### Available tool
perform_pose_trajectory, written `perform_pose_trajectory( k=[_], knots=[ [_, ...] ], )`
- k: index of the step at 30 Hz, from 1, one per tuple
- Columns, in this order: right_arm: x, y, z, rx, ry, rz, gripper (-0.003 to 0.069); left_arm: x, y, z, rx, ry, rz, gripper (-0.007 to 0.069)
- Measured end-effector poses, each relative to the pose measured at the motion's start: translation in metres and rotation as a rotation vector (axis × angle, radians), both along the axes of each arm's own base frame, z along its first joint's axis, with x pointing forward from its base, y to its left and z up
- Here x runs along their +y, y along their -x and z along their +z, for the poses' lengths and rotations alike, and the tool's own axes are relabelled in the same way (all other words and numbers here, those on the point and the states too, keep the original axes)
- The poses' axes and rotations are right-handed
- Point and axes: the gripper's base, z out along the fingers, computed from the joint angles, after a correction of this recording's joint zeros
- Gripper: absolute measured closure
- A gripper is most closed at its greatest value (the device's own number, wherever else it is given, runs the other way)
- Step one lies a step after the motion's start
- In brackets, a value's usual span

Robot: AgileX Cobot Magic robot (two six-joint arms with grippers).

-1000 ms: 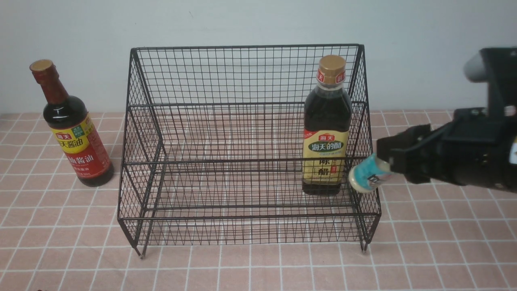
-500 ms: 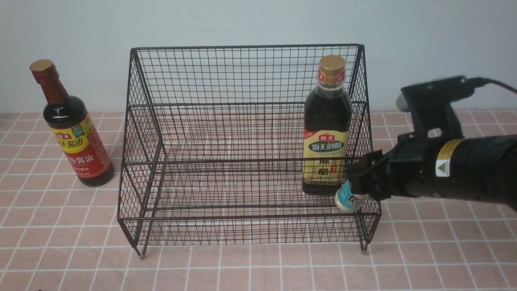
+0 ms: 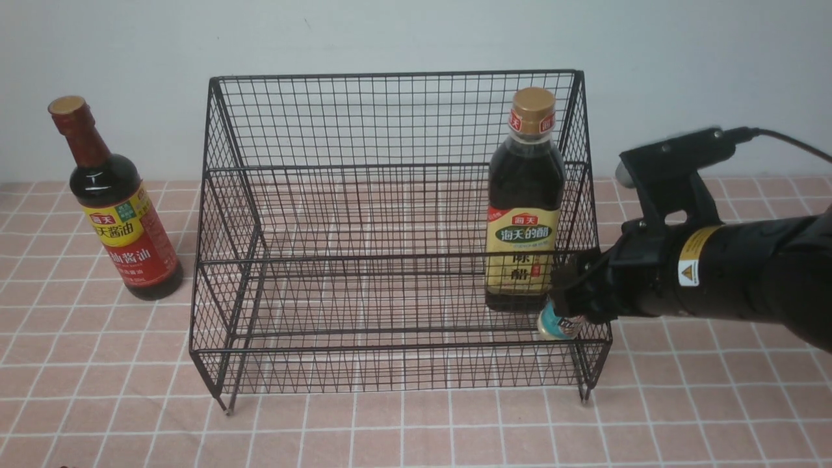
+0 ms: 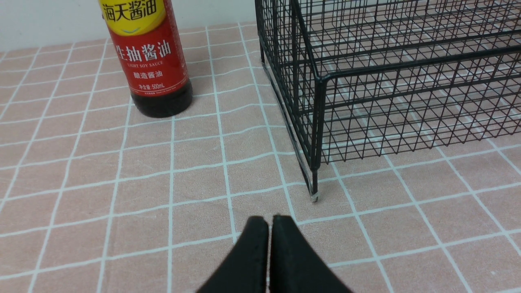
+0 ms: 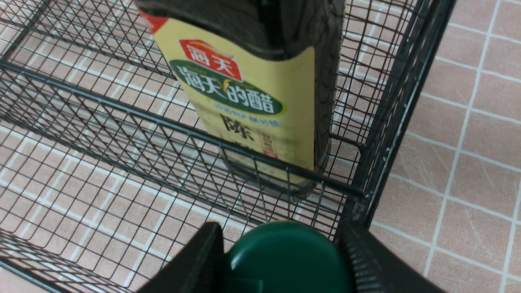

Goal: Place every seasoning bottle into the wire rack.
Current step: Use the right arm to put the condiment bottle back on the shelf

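The black wire rack [image 3: 390, 117] stands mid-table. Inside it on the right is the square dark bottle [image 3: 525, 214] with yellow label and gold cap, upright. The round bottle [image 3: 123, 221] with red neck stands on the table left of the rack. My right gripper [image 3: 567, 304] is shut on the tiny shaker [image 3: 558, 325], held tilted over the lower tier's right front corner, just before the square bottle [image 5: 252, 101]. Its green cap [image 5: 287, 256] fills the space between the fingers [image 5: 207, 248]. My left gripper [image 4: 269, 223] is shut and empty, low over the table near the rack's front left leg [image 4: 314, 191].
A pink tiled cloth [image 3: 416, 429] covers the table, with a pale wall behind. The rack's right side wire [image 5: 399, 106] runs close beside my right gripper. The red-labelled bottle [image 4: 146, 61] stands beyond my left gripper.
My right arm has swung left and down with the shaker, from outside the rack's right side to its lower right front corner. The left gripper and both big bottles have stayed put.
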Motion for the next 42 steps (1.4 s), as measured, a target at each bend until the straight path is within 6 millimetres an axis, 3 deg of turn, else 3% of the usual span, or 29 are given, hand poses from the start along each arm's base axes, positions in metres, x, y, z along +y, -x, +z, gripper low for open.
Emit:
perform_pose_trajectory(
  k=[22, 35, 42],
  knots=[
    [0.020, 0.007, -0.011, 0.023, 0.027, 0.077, 0.0315, 0.000, 0.000, 0.000, 0.000, 0.000, 0.000, 0.0631],
    [0.021, 0.006, -0.010, 0.013, 0.020, 0.079, 0.0183, 0.000, 0.000, 0.000, 0.000, 0.000, 0.000, 0.0631],
    [0.020, 0.006, -0.002, -0.004, 0.022, 0.081, 0.0167, 0.000, 0.000, 0.000, 0.000, 0.000, 0.000, 0.0631]
  ],
)
